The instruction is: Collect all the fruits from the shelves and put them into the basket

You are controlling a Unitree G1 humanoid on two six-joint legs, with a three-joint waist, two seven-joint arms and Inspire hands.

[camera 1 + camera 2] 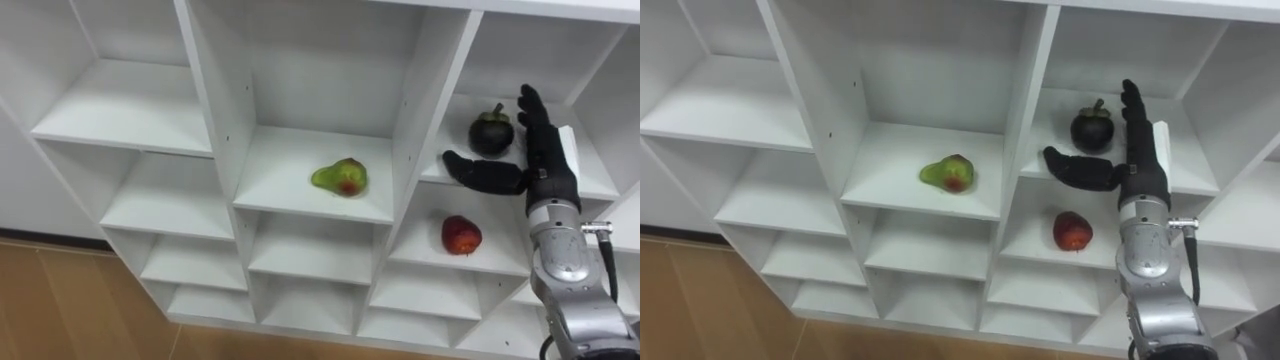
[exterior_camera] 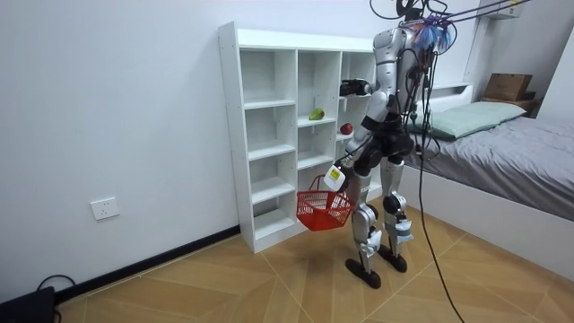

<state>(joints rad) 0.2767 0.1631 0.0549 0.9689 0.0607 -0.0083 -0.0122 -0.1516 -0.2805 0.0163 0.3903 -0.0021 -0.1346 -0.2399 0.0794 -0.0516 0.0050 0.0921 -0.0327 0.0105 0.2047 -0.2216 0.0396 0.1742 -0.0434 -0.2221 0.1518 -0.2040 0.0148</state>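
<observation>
Nothing collected yet, I'd say. The right hand (image 1: 545,165) is spread beside the mangosteen (image 1: 491,132), no grip. The pear (image 1: 341,177) and apple (image 1: 461,235) sit on closet (image 1: 215,110) shelves. The left hand (image 2: 335,176) grips the basket (image 2: 323,211).

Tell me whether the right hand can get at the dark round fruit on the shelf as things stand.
Probably yes. The right hand is open and right beside the dark fruit, its thumb stretched out just below it at the front of the shelf. Nothing stands between them.
</observation>
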